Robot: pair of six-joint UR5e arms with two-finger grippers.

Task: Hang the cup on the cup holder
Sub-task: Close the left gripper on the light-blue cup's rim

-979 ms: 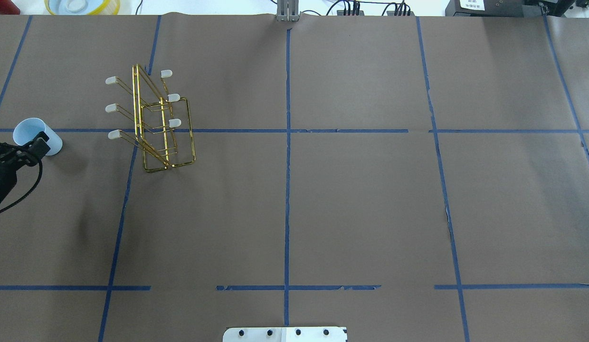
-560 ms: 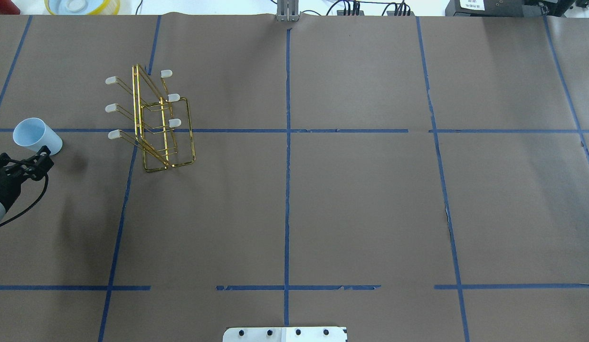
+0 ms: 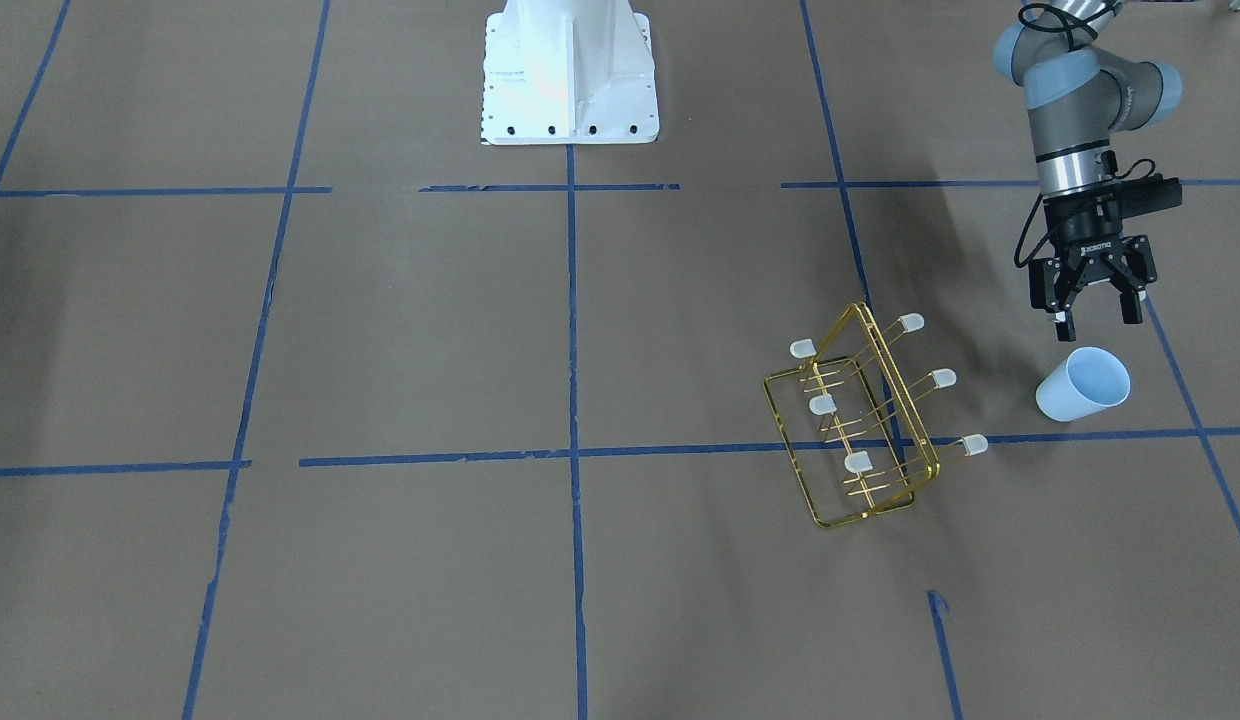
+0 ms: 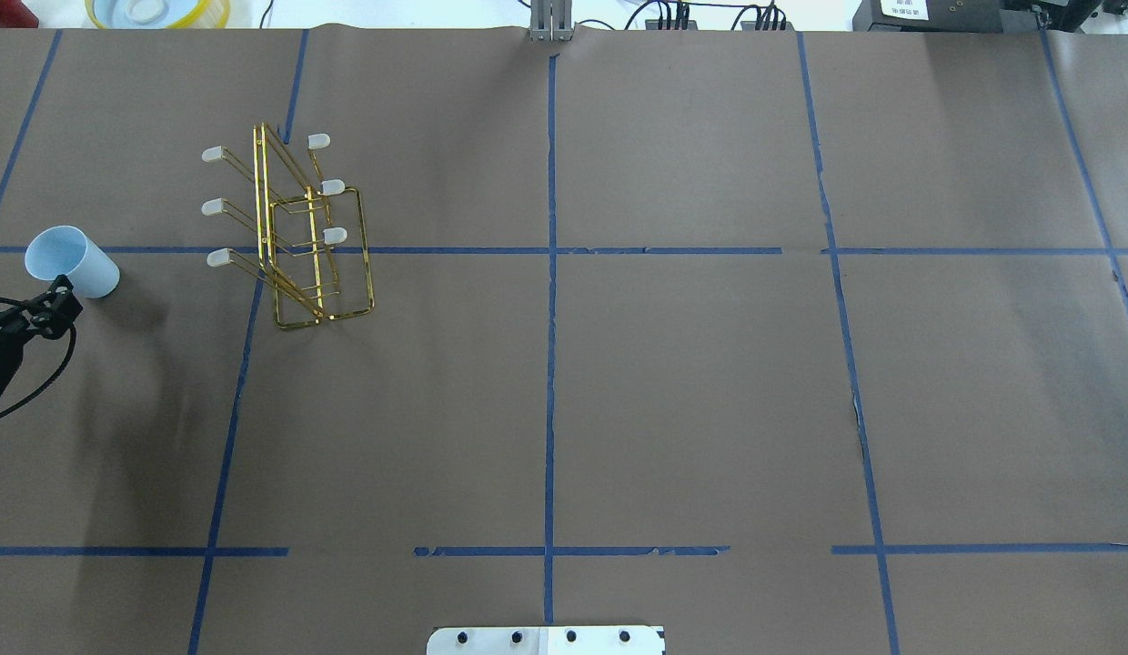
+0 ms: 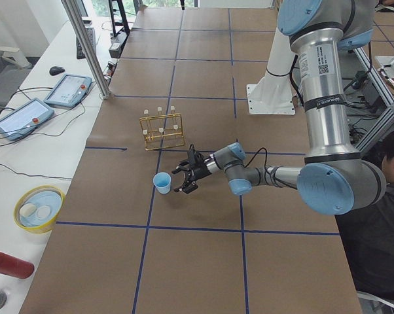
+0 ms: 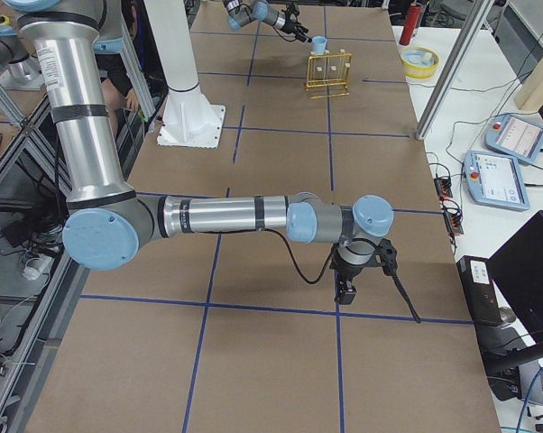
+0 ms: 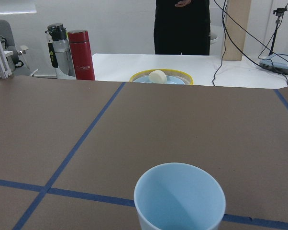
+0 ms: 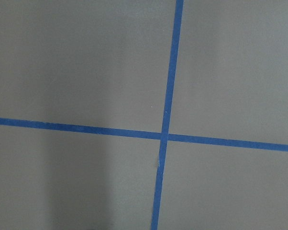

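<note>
While my left gripper [image 3: 1098, 322] hangs spread and empty, I judge pickup pending: close on the cup [image 3: 1083, 387], six o'clock front-facing.

From the left wrist camera I see brown paper [image 7: 192, 124] crossed by blue tape [image 7: 83, 136], a yellow-rimmed bowl [image 7: 182, 75] at 12 o'clock, a red bottle [image 7: 81, 55] and steel flask [image 7: 59, 51] at 10 o'clock, someone in black [image 7: 182, 28] standing beyond.
</note>
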